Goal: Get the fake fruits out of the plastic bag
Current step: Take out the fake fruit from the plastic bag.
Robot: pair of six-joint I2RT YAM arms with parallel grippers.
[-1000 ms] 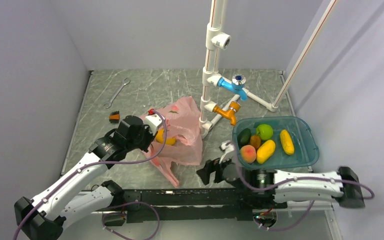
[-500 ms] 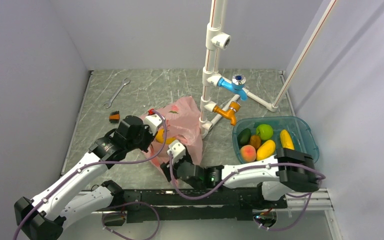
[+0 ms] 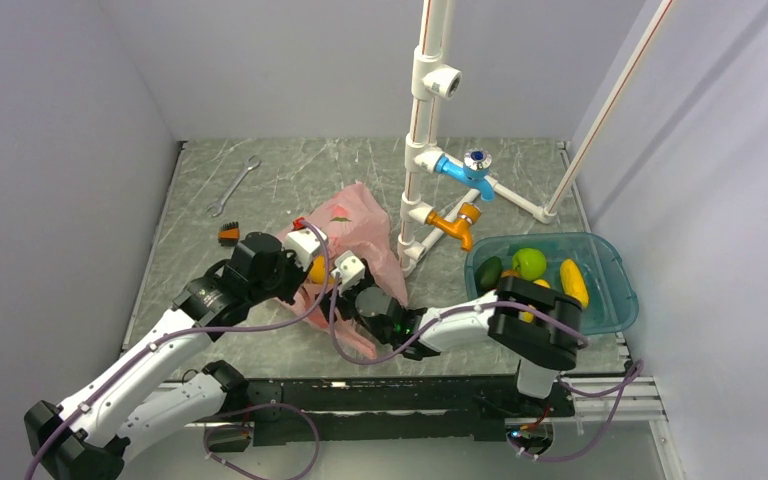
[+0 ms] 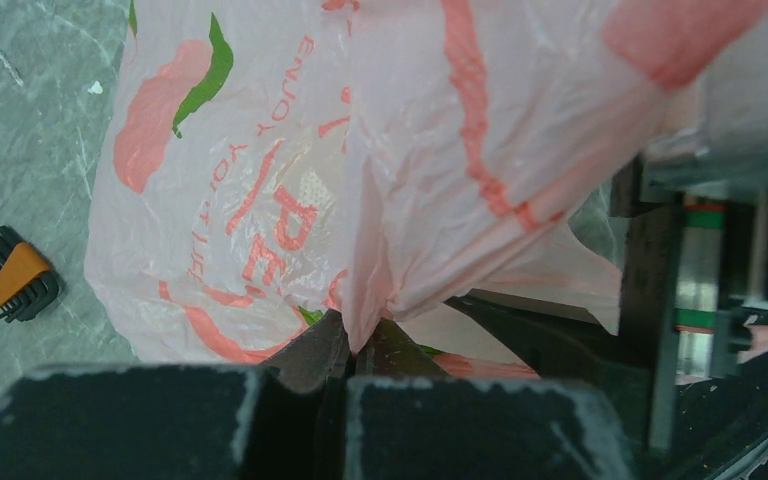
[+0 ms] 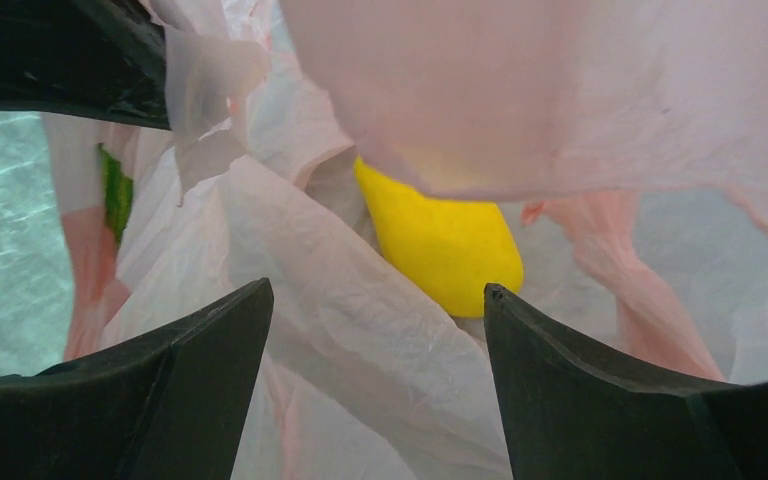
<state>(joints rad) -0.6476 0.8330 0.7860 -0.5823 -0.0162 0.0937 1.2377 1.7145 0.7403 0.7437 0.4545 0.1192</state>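
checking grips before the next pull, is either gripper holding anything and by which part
The left gripper pinches the plastic bag by a bunched fold of film. The right gripper is open, holding nothing.

Light: bright, even and diffuse, from above in the top view.
Shadows: soft and faint on the table beside the arms.
Glare: mild sheen on the marble.
Left wrist: bag sharp at mid-frame; left fingers dark and blurred along the bottom edge.
Right wrist: bag lit through, pale; mango vivid, slightly soft; right fingers near-black.
Edges: walls lean outward in the top view.
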